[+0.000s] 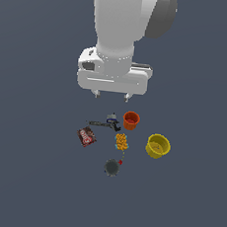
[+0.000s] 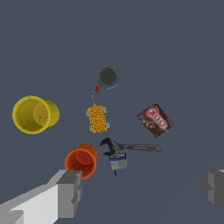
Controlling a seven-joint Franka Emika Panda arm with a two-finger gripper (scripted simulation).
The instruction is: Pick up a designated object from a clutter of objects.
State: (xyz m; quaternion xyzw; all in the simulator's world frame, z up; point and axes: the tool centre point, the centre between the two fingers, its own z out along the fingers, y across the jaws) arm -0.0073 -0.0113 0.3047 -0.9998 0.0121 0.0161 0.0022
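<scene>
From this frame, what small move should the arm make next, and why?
Probably shift the open gripper sideways toward the exterior view's left and forward until it is over the brown-red box. The box lies apart from the wrench, and the fingers hang high, nearer the orange cup.

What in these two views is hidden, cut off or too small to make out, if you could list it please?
- Small blue-and-white item by the wrench: too small to identify in either view.
- Red bit beside the grey disc: too small to name.
- Gripper: in the wrist view the picture's edges cut off both fingers.
- Brown-red box: label unreadable in the exterior view, too small.
- Arm: cut off by the exterior view's top edge.
</scene>
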